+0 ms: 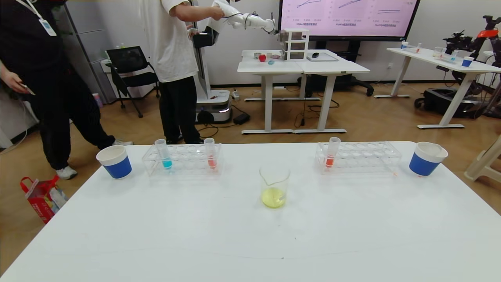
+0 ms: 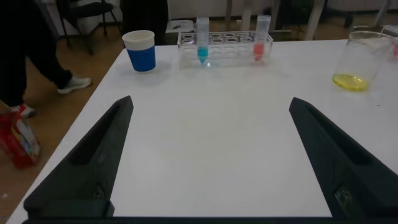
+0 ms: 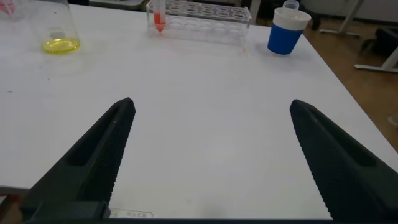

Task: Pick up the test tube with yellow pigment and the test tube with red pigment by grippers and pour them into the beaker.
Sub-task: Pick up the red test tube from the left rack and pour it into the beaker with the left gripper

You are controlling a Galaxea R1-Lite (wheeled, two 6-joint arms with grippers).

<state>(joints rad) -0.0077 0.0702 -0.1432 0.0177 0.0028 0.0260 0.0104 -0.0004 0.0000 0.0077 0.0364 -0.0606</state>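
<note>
We are holding both arms back at the near edge of the white table point(image 1: 156, 235), out of the head view. Our left gripper point(image 2: 208, 162) and right gripper point(image 3: 208, 162) are hanging above bare tabletop, fingers spread wide apart and gripping nothing. The beaker point(image 1: 274, 187) is standing mid-table with yellow liquid at its bottom. A test tube with red pigment point(image 1: 331, 153) is sitting upright in the rack point(image 1: 364, 156) toward the far right corner.
</note>
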